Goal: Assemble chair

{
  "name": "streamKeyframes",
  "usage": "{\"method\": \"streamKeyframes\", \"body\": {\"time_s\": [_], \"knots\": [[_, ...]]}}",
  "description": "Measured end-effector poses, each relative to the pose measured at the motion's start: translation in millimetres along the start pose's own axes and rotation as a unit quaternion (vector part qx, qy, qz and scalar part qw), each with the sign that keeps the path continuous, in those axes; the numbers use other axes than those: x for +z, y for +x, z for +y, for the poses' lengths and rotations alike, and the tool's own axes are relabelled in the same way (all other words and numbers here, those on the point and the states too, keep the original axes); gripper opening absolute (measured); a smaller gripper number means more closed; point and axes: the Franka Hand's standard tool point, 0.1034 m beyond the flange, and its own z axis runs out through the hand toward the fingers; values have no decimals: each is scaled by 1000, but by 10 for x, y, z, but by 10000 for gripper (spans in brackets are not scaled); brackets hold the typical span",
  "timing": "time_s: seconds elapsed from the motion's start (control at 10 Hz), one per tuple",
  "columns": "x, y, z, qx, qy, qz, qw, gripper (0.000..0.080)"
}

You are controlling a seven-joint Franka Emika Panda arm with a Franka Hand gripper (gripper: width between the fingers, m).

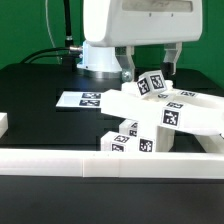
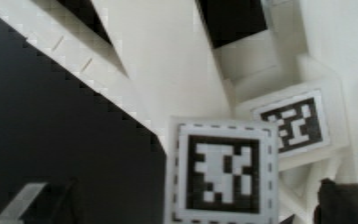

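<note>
Jaws of our gripper [image 1: 149, 66] stand spread wide and clasp nothing; in the exterior view we see a tagged chair post [image 1: 152, 84] just below them, at six o'clock. Beneath it the other chair parts [image 1: 175, 112] lie heaped, the border wall [image 1: 60, 163] beside them at six o'clock, the marker board [image 1: 84, 100] at nine o'clock

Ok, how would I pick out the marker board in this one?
Start at the robot's white base at the back of the black table. Just in front of it, to the exterior view's left of the heap of chair parts, lies the marker board. Unlike the thick blocky parts heaped beside it, it is a thin sheet lying flat, carrying only printed tags.
</note>
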Motion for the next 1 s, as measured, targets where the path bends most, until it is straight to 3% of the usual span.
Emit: {"method": "streamKeyframes", "body": {"time_s": [0.1, 0.2, 0.7, 1.0], "knots": [[-3, -40, 78, 5, -12, 23, 1000, 649], [4, -55, 77, 10, -14, 28, 999, 649], [27, 66, -95, 35, -5, 25, 999, 649], [51, 44, -88, 36, -4, 24, 999, 622]]}}
